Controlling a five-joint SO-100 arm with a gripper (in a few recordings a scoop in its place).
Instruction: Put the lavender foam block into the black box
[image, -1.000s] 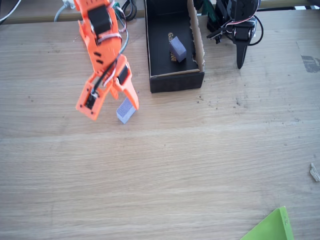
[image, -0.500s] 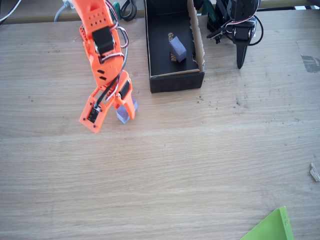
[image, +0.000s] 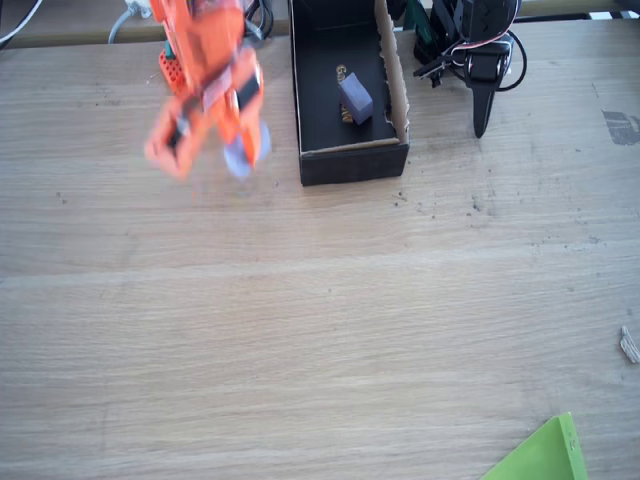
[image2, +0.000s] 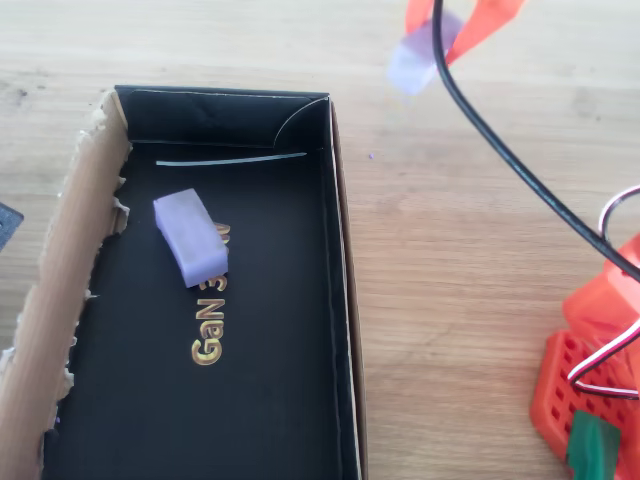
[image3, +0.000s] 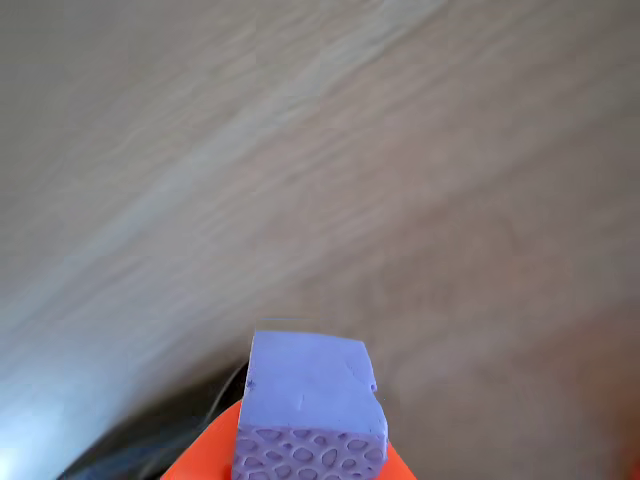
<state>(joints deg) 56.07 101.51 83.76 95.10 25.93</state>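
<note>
One lavender foam block (image: 243, 155) sits clamped in the orange arm's jaws beside the black box (image: 349, 163).

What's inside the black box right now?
Inside the black box: one lavender block lying on the gold lettering, partly covering it. The lavender foam block is outside the box, held in the pincer.

Gold "GaN" on black box (image2: 340, 300) floor
</note>
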